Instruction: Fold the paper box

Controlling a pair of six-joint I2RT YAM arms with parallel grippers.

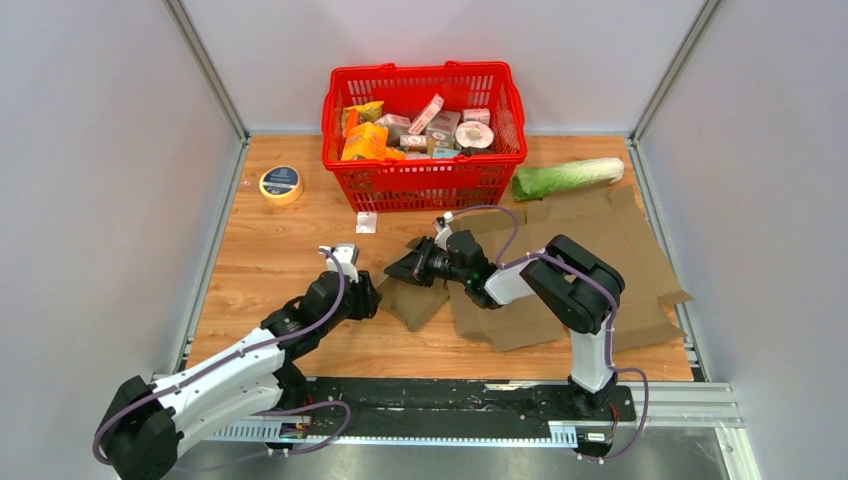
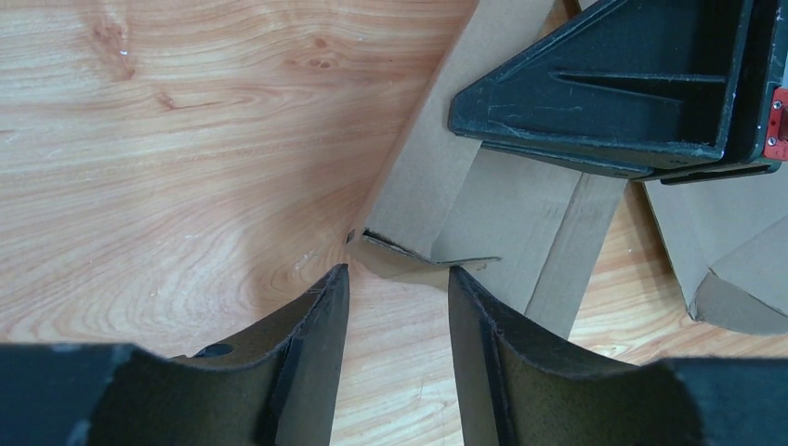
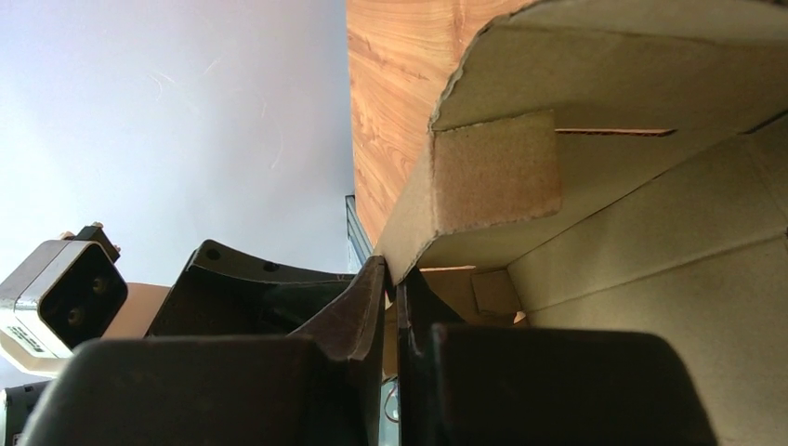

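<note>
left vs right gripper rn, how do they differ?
The left gripper has its jaws apart with nothing between them. The right gripper is nearly closed, pinching a flap of the paper box. The left sits just short of a flap corner, while the right touches cardboard. Both are at the box's left end, facing each other.

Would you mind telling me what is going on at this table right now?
Two robot arms are folding a flattened cardboard box on the wooden table. The right tool pinches the edge of a raised flap at the box's left end. The left tool hangs open just short of that flap's corner, gripping nothing. Most of the box lies flat, not yet folded.
</note>
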